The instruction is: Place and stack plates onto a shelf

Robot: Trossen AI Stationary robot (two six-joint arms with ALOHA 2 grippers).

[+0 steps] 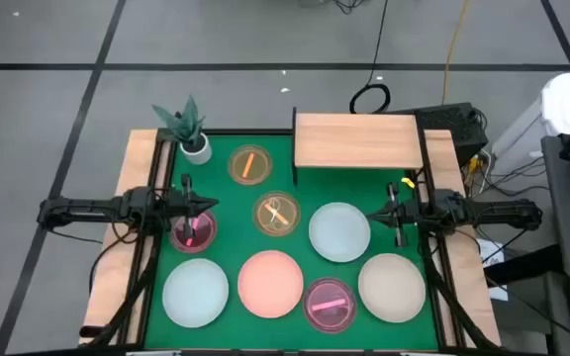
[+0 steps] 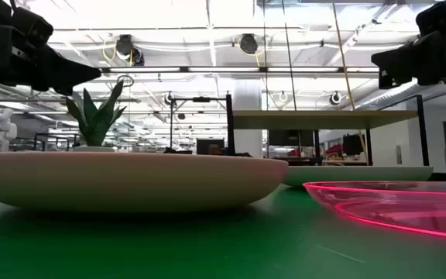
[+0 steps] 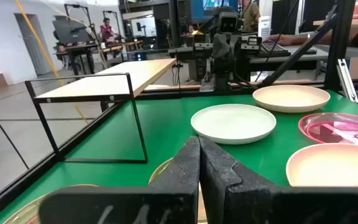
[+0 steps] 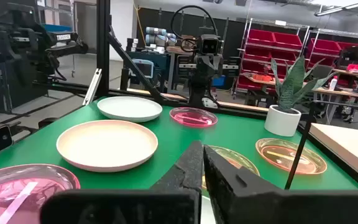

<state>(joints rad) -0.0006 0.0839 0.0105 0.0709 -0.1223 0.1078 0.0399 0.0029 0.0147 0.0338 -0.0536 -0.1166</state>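
We've got both arms stretched in horizontally from opposite sides, roughly mirrored, wrists level, held up off the tabletop. Left gripper (image 1: 209, 206) points inward toward the middle, fingers pressed together, nothing between them; same seen in left wrist view (image 3: 199, 163). Right gripper (image 1: 374, 213) points inward facing the left one, fingers likewise closed & empty (image 4: 202, 167). Grippers well apart.

shelf (image 1: 356, 138): light wood board, thin dark metal legs | desk (image 1: 231, 213): matt green top | magenta plates (image 1: 328, 303): see-through, glossy
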